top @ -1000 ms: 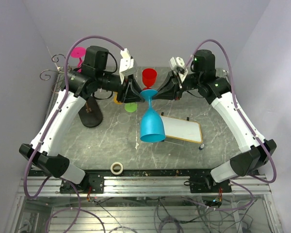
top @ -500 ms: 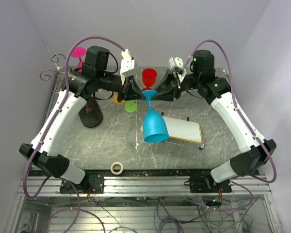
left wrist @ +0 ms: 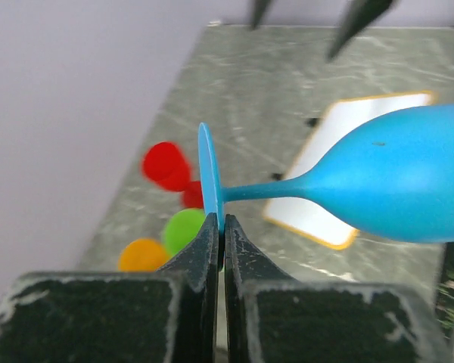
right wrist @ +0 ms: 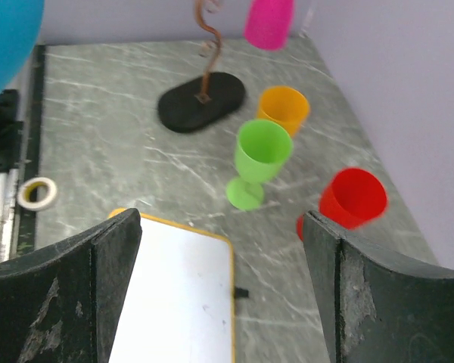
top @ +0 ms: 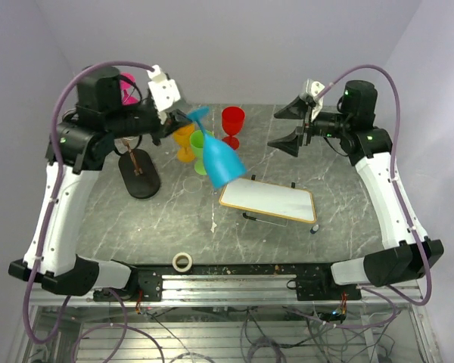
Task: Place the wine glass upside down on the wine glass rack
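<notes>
The left fingers pinch the foot rim of the blue wine glass, which hangs tilted, bowl lowest, above the desk by the green glass. The right fingers stand spread, well apart. A pink glass hangs on the wine glass rack.

High rear overview; two close wrist views; wine glass in all.

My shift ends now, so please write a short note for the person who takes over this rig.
Left gripper: jaws shut on the foot of the blue glass, held tilted in the air.
Right gripper: jaws open, empty.
Rack stands on the left side of the table.
Done: glass lifted.
Left: hang it upside down on the rack.
</notes>
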Controlling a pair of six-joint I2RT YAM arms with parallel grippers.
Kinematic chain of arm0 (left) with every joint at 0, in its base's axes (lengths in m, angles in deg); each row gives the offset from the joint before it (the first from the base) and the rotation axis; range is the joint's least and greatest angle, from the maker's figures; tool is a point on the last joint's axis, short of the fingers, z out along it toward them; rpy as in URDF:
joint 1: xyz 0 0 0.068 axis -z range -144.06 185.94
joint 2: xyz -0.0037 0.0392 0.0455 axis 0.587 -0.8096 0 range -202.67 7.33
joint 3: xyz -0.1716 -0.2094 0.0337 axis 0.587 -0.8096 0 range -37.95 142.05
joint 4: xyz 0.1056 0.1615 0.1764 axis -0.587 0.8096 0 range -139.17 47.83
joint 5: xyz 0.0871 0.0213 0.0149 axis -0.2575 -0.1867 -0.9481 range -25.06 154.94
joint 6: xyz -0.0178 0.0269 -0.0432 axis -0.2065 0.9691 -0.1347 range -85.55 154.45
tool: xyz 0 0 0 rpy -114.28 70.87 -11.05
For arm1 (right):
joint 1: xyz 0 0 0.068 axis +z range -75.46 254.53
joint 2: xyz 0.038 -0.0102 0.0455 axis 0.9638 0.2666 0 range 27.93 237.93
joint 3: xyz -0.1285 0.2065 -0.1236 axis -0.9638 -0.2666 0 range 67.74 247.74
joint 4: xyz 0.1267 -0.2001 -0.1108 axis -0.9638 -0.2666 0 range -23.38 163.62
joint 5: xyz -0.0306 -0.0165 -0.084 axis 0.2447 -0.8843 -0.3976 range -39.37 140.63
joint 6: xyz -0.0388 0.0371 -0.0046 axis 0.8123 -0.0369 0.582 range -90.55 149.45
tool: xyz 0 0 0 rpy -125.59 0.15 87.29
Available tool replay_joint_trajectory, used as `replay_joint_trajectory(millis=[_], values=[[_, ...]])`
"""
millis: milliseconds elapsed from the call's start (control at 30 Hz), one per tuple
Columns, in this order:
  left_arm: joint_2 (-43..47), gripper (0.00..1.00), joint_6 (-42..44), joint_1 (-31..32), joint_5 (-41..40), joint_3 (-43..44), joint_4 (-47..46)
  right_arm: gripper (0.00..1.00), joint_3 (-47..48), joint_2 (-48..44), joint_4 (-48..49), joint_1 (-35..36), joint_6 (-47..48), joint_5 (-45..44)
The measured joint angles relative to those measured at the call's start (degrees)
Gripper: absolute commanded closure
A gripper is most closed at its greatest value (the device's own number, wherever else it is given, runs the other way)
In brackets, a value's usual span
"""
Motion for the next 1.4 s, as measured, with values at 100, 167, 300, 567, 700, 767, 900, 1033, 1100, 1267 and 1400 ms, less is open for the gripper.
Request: replay_joint_trajectory(millis=[100,167,300,567,700,767,900,1033,1100,1267,1400], values=[[1.64,0.93,-1.55,-2.47,-8.61,1.77,-2.67,0.13,-2.47,-2.03,0.79,-1.70,0.00,-5.03],[2.08,0.93,-2.40,-3.08,-15.08,2.64,-4.85,0.12,-4.81,-3.21,1.49,-1.99,-0.13,-8.13],[1.97,0.93,-2.80,-3.30,-27.12,3.04,-9.11,0.12,-13.03,-5.40,4.48,-3.37,-1.55,-13.44],[-0.20,0.93,3.34,-1.64,-47.58,-0.92,-22.08,0.11,-27.52,-8.72,8.07,-12.63,-5.31,-15.93],[-3.06,0.93,11.19,0.39,-56.48,-5.46,-29.29,0.10,-28.24,-12.39,8.98,-16.50,-6.08,-16.04],[-4.74,0.93,14.69,0.76,-59.60,-7.65,-31.65,0.10,-29.07,-14.95,10.75,-18.34,-6.51,-14.99],[-8.72,0.93,20.31,0.92,-64.59,-9.99,-33.92,0.10,-30.84,-17.18,12.79,-19.91,-7.08,-12.15],[-11.37,0.93,23.28,0.92,-67.52,-10.25,-34.05,0.10,-31.43,-16.09,13.29,-20.37,-7.34,-10.12],[-11.54,0.93,24.65,0.92,-68.67,-11.15,-34.14,0.10,-32.41,-15.85,13.92,-20.55,-7.52,-9.18],[-11.43,0.93,26.82,0.83,-70.58,-13.49,-34.25,0.09,-34.25,-15.78,13.92,-20.76,-7.63,-7.65],[-11.39,0.93,27.02,0.24,-70.71,-14.29,-33.46,0.09,-34.27,-15.76,14.21,-20.87,-7.78,-7.08]])
